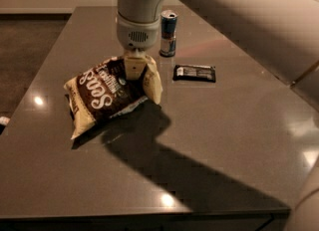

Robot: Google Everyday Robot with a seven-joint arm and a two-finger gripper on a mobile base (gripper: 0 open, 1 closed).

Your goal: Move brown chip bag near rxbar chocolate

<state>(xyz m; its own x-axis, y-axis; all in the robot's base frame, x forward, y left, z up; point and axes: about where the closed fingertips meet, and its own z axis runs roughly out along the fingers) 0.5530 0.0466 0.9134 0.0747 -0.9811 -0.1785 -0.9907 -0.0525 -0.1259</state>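
The brown chip bag (102, 95), dark brown with cream edges and white lettering, hangs tilted from its right end, its lower left corner near the table (234, 145). My gripper (135, 69) comes down from above and is shut on the bag's upper right end. The rxbar chocolate (194, 72), a flat black wrapper with white text, lies on the table a short way right of the bag and the gripper, apart from both.
A blue-and-silver slim can (168, 33) stands upright just behind the gripper, left of the bar. My large white arm (239, 21) spans the upper right. The table's left edge borders dark floor (25, 65).
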